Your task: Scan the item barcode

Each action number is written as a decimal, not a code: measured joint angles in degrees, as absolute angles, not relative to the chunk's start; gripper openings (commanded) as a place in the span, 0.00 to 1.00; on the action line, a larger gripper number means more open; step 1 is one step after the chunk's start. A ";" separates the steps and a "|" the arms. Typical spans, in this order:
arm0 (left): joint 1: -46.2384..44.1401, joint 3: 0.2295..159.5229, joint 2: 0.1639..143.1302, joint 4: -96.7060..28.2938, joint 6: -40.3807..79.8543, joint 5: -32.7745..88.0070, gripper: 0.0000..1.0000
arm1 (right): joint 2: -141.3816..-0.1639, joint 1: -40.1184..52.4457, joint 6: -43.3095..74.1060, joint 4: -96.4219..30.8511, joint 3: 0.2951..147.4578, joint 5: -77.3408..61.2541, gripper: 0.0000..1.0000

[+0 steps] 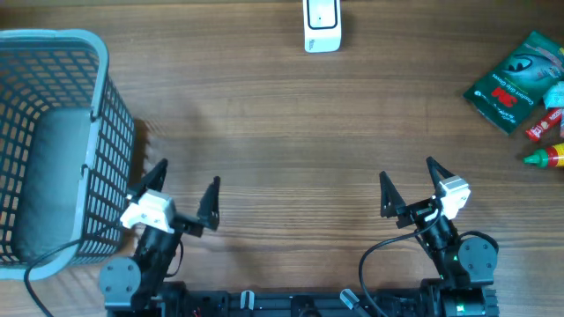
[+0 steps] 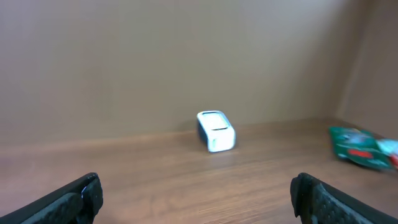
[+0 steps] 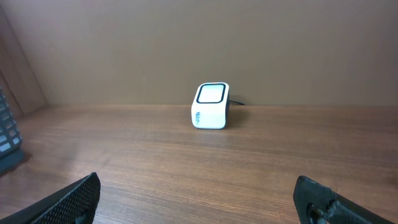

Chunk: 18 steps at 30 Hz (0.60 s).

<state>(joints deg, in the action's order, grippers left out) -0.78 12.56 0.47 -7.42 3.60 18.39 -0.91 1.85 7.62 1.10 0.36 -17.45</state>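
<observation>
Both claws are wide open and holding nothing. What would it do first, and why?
Probably reach the right claw toward the green packet off to its right. It and the left claw stand open and empty, nothing lies before the white scanner, and the packet is on the right arm's side.

I have my left tool (image 1: 188, 176), a black two-finger claw with a white wrist block just behind it, standing with its jaws spread wide and nothing between them. My right tool (image 1: 408, 170), the same black claw and white block, is equally wide and empty. Behind each tool, the black jointed left arm (image 1: 141, 257) and right arm (image 1: 460, 254) sit folded back. In each wrist view only the dark fingertips (image 2: 78, 199) (image 3: 74, 200) show, low at either side.
</observation>
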 measured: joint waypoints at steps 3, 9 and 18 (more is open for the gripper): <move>-0.78 10.94 0.47 -5.91 5.43 12.47 1.00 | -0.91 1.85 7.62 1.10 0.36 -17.47 1.00; -0.78 4.49 0.47 2.57 5.93 4.60 1.00 | -0.91 1.85 7.62 1.10 0.36 -17.45 1.00; -0.19 0.64 0.49 -4.12 3.07 2.35 1.00 | -0.91 1.85 7.62 1.08 0.36 -17.45 1.00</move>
